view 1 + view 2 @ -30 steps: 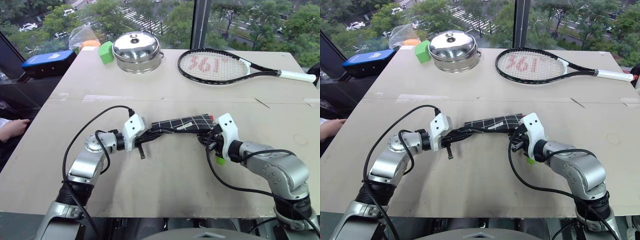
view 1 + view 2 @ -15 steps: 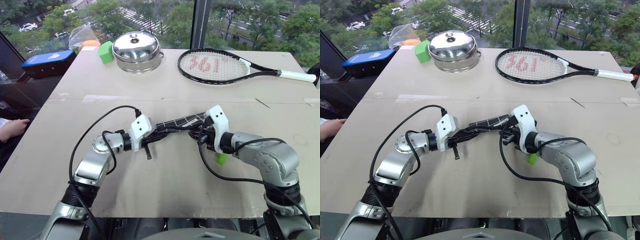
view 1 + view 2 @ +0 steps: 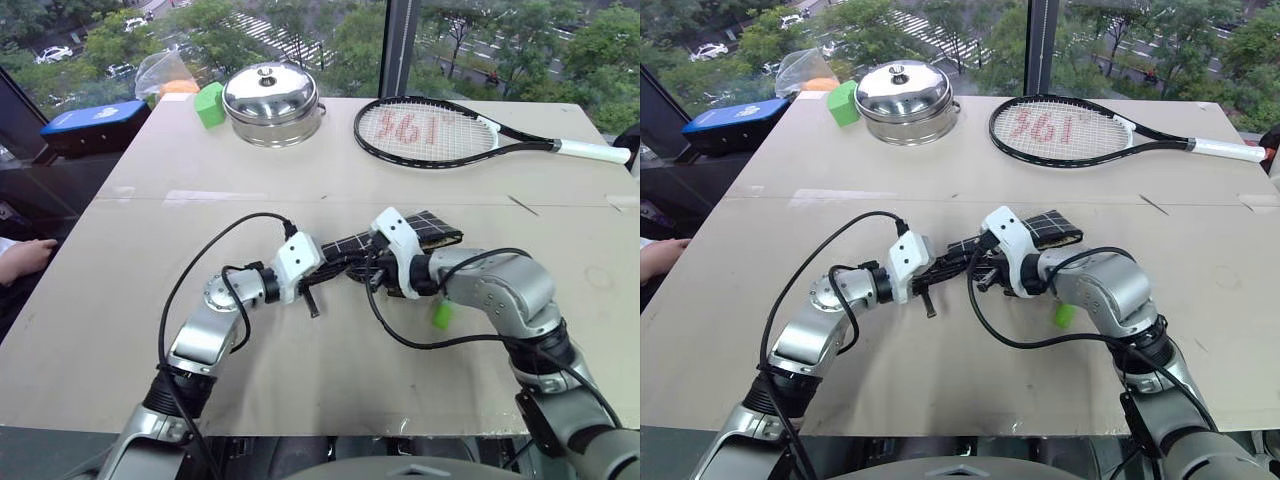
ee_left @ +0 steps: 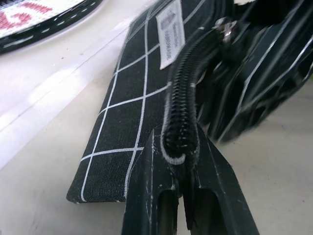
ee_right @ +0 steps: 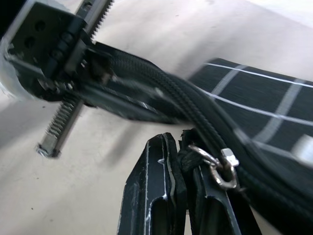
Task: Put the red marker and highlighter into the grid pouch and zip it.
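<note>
A: The grid pouch [image 3: 425,231] first, then. How do the grippers have it?

B: The left gripper [image 4: 180,155] has its 2 fingers pressed together on the zipper-edge end of the pouch. The right gripper [image 5: 188,161] is pinched shut on the black pull cord by the metal zipper ring [image 5: 218,169]. The pouch hangs between them just above the table [image 3: 300,370], its far end out past the right wrist.

A: How will it handle?

B: My guess is soft and light. It bends between the 2 holds, so it will sag wherever it is not held. The fabric looks grippy enough; the stiff parts are the zipper teeth and seam. I would keep one hold on the seam end and pull the cord along the zipper line, not sideways.

A: And the pens?

B: 1 highlighter [image 3: 441,316] lies on the table, lime green, just beside the right forearm. I cannot see the red marker, so I cannot tell if it is inside.

A: Count the rest.

B: 1 pouch, 2 grippers, 1 tennis racket [image 3: 440,131], 1 steel lidded pot [image 3: 273,100], 1 green block [image 3: 211,104] and 1 blue box [image 3: 92,118] at the far left.
</note>
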Motion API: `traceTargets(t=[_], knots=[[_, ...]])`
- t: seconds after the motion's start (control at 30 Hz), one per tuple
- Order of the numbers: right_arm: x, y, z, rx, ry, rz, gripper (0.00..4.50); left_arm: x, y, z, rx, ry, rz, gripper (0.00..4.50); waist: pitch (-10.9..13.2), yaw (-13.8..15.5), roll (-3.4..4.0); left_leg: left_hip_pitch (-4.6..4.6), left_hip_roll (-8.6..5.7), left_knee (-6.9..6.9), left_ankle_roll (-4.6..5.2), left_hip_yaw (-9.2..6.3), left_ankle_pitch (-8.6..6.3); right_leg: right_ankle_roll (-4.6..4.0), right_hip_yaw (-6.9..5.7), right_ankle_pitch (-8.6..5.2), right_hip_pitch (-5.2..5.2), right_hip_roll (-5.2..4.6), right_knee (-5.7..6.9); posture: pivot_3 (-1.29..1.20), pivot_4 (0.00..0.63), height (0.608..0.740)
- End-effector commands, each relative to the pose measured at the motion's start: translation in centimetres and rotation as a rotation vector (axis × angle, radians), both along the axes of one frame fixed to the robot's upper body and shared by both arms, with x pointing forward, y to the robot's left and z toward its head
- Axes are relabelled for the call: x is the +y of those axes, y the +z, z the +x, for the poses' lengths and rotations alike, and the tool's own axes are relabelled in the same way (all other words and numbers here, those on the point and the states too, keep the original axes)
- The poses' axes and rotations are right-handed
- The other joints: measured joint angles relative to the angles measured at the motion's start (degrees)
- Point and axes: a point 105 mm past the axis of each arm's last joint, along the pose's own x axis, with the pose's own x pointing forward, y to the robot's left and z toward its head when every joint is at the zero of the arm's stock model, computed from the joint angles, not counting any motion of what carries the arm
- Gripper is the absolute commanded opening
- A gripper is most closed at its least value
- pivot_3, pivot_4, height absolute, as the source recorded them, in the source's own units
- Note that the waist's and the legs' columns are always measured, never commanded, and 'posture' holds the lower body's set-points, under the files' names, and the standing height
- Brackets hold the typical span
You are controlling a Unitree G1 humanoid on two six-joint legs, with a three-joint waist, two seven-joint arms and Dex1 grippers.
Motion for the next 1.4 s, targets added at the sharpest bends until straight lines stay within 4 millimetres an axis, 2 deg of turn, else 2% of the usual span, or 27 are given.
traceTargets(t=[0.03,0.17,0.2,0.23,0.27,0.33,0.37,0.47,0.57,0.63,0.7,0.83,1.17,1.27,1.4], knots=[[1.5,0.6,0.1,-0.036,0.057,0.023,0.09,-1.4,0.9,-0.6,-0.077,-0.052,-0.017,0.00,0.0,-0.1,0.00,0.00,0.00,0.00,0.00,0.00,0.00,0.01,0.00,0.01,0.00,0.00,0.00,0.00,0.150,0.740],[1.1,0.4,0.5,-0.045,0.042,0.042,0.09,-1.2,0.6,-0.3,-0.076,-0.027,-0.029,0.00,0.0,-0.2,0.00,0.00,0.00,0.00,0.00,0.00,0.00,0.01,-0.01,0.01,0.00,-0.01,0.00,0.00,0.150,0.740],[0.7,0.5,0.4,-0.046,0.036,0.054,0.68,-1.2,0.7,-0.2,-0.076,-0.022,-0.033,0.00,0.0,-0.2,0.00,0.00,0.00,0.00,0.00,0.00,0.00,0.02,-0.01,0.01,0.00,-0.01,0.01,0.00,0.150,0.740],[0.2,0.6,0.3,-0.054,0.028,0.059,0.93,-1.1,0.7,-0.1,-0.073,-0.016,-0.042,0.00,0.0,-0.2,-0.01,-0.01,0.00,0.00,0.00,0.00,0.00,0.02,-0.01,0.01,0.00,-0.03,0.00,0.00,0.150,0.740],[-0.4,0.7,0.2,-0.074,0.023,0.055,1.44,-1.1,0.8,0.0,-0.066,-0.009,-0.055,0.00,0.0,-0.1,-0.01,-0.01,0.00,0.00,0.00,0.00,0.00,0.03,-0.02,0.02,0.00,-0.03,0.00,0.00,0.150,0.740],[-1.5,1.8,-0.8,-0.114,0.022,0.090,2.46,-0.9,1.0,0.1,-0.063,0.001,-0.066,0.00,0.0,0.1,-0.01,-0.03,0.00,-0.01,0.00,-0.01,0.00,0.08,-0.05,0.05,0.00,-0.07,-0.01,0.00,0.150,0.740],[-2.3,2.3,-1.7,-0.122,0.038,0.105,2.79,-0.8,1.1,0.2,-0.061,0.004,-0.075,0.00,0.0,0.2,-0.01,-0.07,-0.01,0.00,0.00,-0.04,0.00,0.09,-0.08,0.05,0.00,-0.09,-0.04,0.00,0.150,0.740],[-4.3,3.3,-3.6,-0.126,0.043,0.137,2.79,-0.6,1.4,0.3,-0.060,0.007,-0.081,0.00,0.0,0.3,-0.02,-0.10,-0.02,0.00,0.00,-0.04,-0.01,0.09,-0.09,0.06,-0.01,-0.13,-0.10,0.00,0.150,0.740],[-6.7,4.6,-3.4,-0.154,-0.100,0.192,1.88,-0.3,1.6,0.4,-0.063,0.005,-0.077,0.00,0.0,0.3,-0.02,-0.08,0.01,0.00,0.00,-0.06,-0.01,0.03,-0.14,0.02,-0.01,-0.13,-0.09,0.00,0.150,0.740],[-8.0,5.2,-2.9,-0.161,-0.204,0.220,0.78,-0.3,1.8,0.6,-0.064,0.002,-0.077,0.00,0.0,0.2,0.00,-0.06,0.04,-0.01,0.00,-0.07,-0.01,-0.06,-0.14,-0.03,-0.01,-0.13,-0.08,0.00,0.150,0.740],[-8.7,5.4,-2.2,-0.164,-0.286,0.228,0.02,-0.4,2.1,0.7,-0.064,-0.003,-0.077,0.00,0.0,0.3,0.00,-0.07,0.04,-0.01,-0.01,-0.07,-0.01,-0.12,-0.14,-0.06,-0.03,-0.13,-0.07,0.00,0.150,0.740],[-10.0,4.7,-0.1,-0.134,-0.442,0.204,0.02,-0.8,2.6,0.6,-0.066,-0.029,-0.077,0.00,0.0,0.3,0.01,-0.07,0.01,-0.01,-0.01,-0.04,-0.01,-0.14,-0.10,-0.06,-0.04,-0.14,-0.07,0.00,0.150,0.740],[-9.3,4.5,2.3,-0.115,-0.501,0.198,0.02,-0.6,2.7,0.4,-0.079,-0.044,-0.065,0.00,0.0,0.1,0.02,-0.08,-0.02,-0.06,0.00,-0.02,0.00,0.00,-0.08,0.01,-0.05,-0.05,-0.07,0.00,0.150,0.740],[-8.3,5.5,2.0,-0.093,-0.451,0.281,0.02,-0.4,2.3,0.3,-0.075,-0.039,-0.057,0.00,0.0,0.0,0.03,-0.08,-0.02,-0.06,0.00,-0.02,0.00,0.01,-0.08,0.01,-0.05,-0.05,-0.07,0.00,0.150,0.740],[-7.8,6.2,0.5,-0.094,-0.348,0.304,0.02,-0.1,2.2,0.5,-0.071,-0.013,-0.067,0.00,0.1,0.0,0.07,-0.09,-0.01,-0.08,0.00,-0.04,0.00,0.09,-0.08,0.06,-0.05,-0.03,-0.06,0.00,0.150,0.740]])
